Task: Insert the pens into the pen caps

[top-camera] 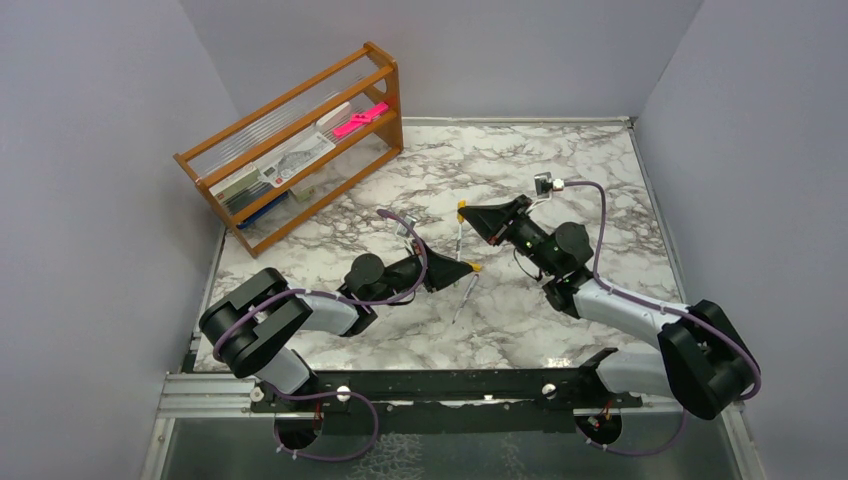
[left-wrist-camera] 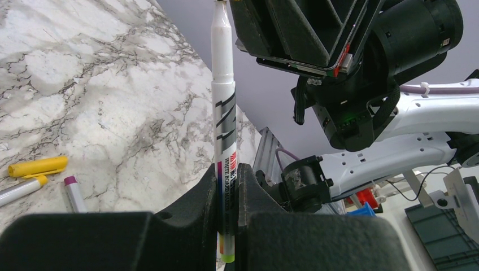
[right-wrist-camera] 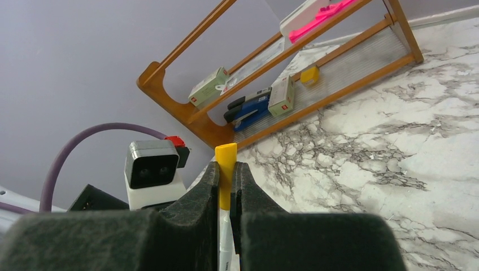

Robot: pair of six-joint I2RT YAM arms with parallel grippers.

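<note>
1. White marker pen with grey-black stripes and printed lettering [left-wrist-camera: 223, 113]: it is held above the counter between the two arms, with its narrow tip pointing at the right end effector [right-wrist-camera: 226, 169]. In the top view it appears as a thin pale line [top-camera: 459, 238].
2. Left end effector [left-wrist-camera: 227, 176]: its fingers are drawn narrow and clamp the lower barrel of this pen. The pen's yellow-green end protrudes behind them.
3. Right end effector: its fingers are drawn narrow around a short yellow tubular pen cap [right-wrist-camera: 226, 158]. The cap's open end faces the pen.
4. Junction: in the right wrist view, white barrel shows directly below the yellow cap. How far the tip sits inside cannot be told.
5. Grey-veined white marble counter [top-camera: 560, 150]: it carries a loose yellow cap [left-wrist-camera: 37, 166]. Just beside that cap lie a pale pen with a yellow end [left-wrist-camera: 20, 190] and a pale pen with a purple end [left-wrist-camera: 73, 195].
6. Wooden two-tier rack [top-camera: 383, 62]: it stands at the counter's far left corner, well apart from both arms.
</note>
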